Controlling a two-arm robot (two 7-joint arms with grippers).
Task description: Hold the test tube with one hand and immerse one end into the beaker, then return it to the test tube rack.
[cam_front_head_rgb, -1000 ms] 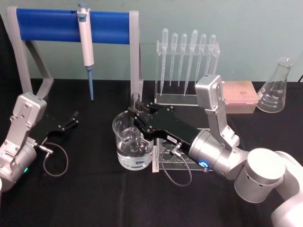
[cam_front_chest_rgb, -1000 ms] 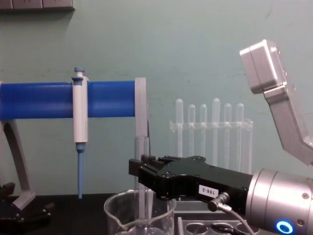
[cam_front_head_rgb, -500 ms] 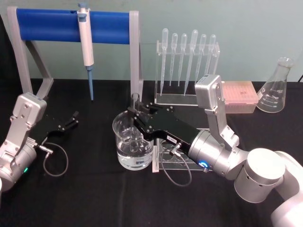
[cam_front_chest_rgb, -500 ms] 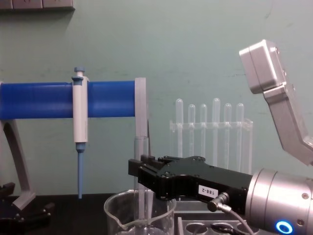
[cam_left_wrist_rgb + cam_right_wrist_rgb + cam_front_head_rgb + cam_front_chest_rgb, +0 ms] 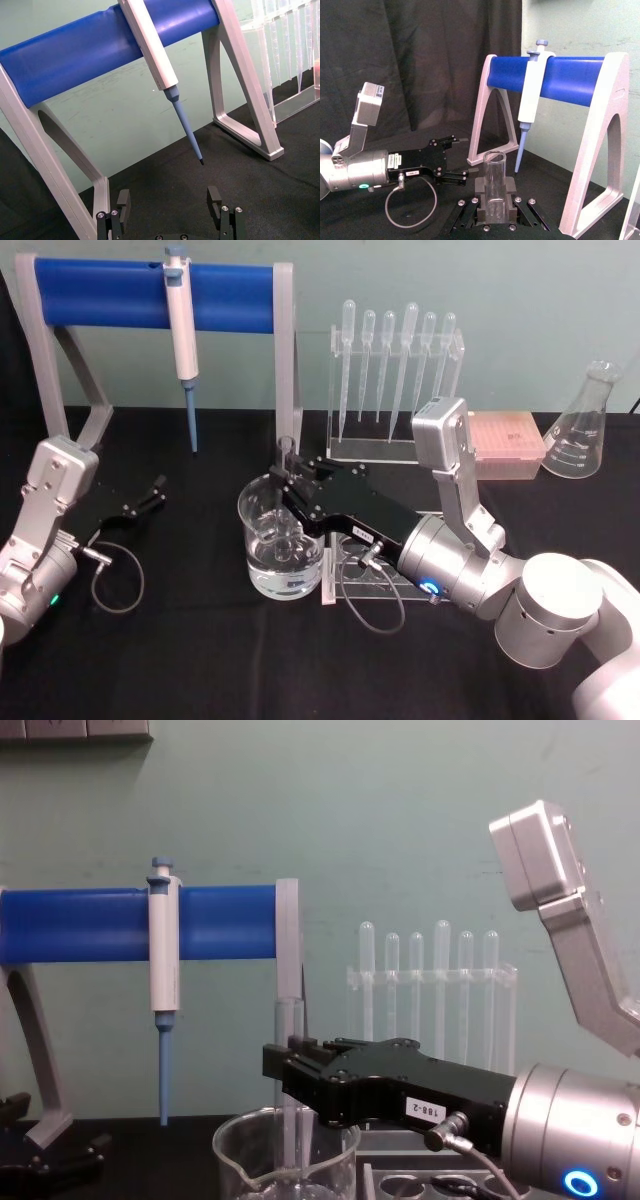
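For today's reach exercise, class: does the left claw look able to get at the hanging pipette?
Probably yes. The left claw, open, faces the pipette on the blue stand, with only black tabletop between them.

There is one test tube [image 5: 495,176], one glass beaker [image 5: 254,532], six plastic bulb pipettes [image 5: 409,352] in one clear rack [image 5: 380,448], one white-and-blue pipette [image 5: 181,322] on one blue stand [image 5: 100,292], one conical flask [image 5: 585,428], one pink box [image 5: 508,440] and one test tube rack [image 5: 352,570].
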